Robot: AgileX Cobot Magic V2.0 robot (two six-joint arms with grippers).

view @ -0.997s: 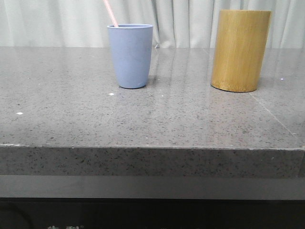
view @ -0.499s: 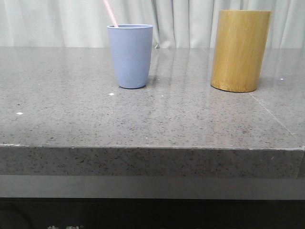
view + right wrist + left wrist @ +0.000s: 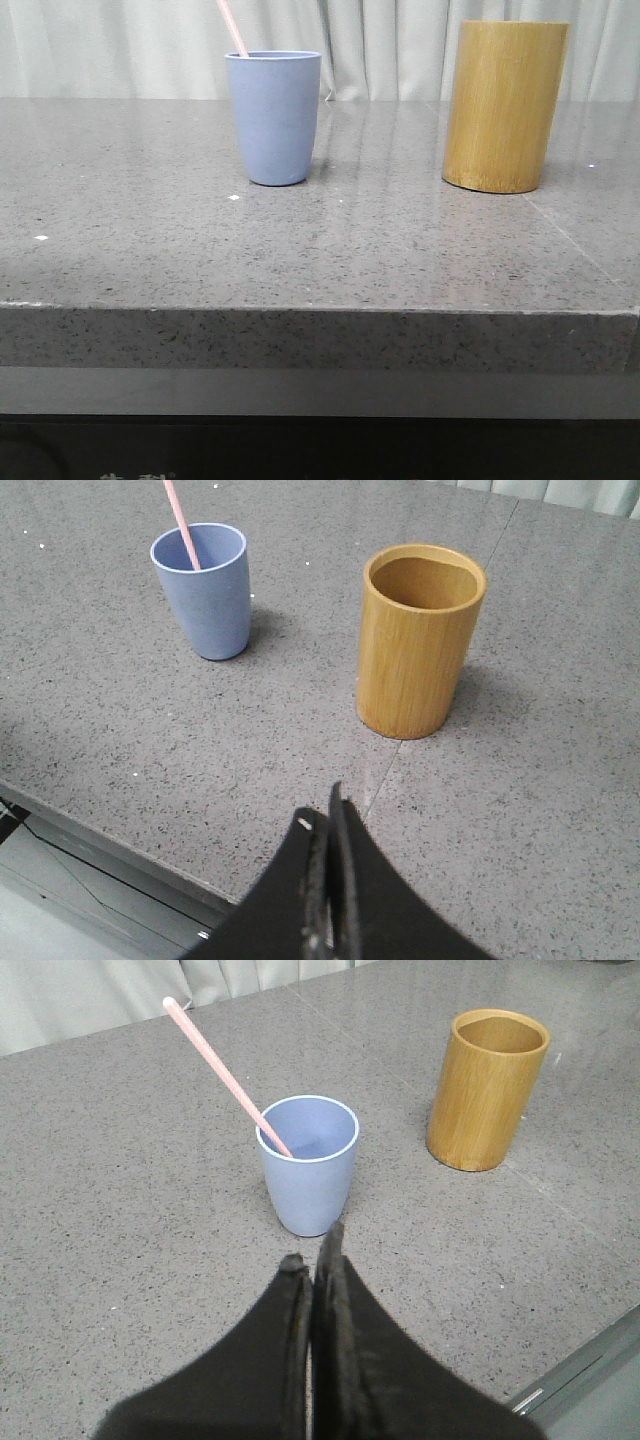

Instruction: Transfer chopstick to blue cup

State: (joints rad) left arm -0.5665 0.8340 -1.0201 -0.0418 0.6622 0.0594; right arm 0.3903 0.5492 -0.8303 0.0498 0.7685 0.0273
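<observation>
A: Where is the chopstick recorded?

B: It is found inside the blue cup, upper centre of the front view, leaned on the rim because it is longer than the cup; its lower end is presumably propped on the base, though hidden.

A: And the hands?

B: The left hand and right hand are noted pressed closed, nothing held. The bamboo holder is judged empty.

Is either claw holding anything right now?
Nothing is held. The left claw and right claw are shut and empty; the chopstick stands in the blue cup.
</observation>
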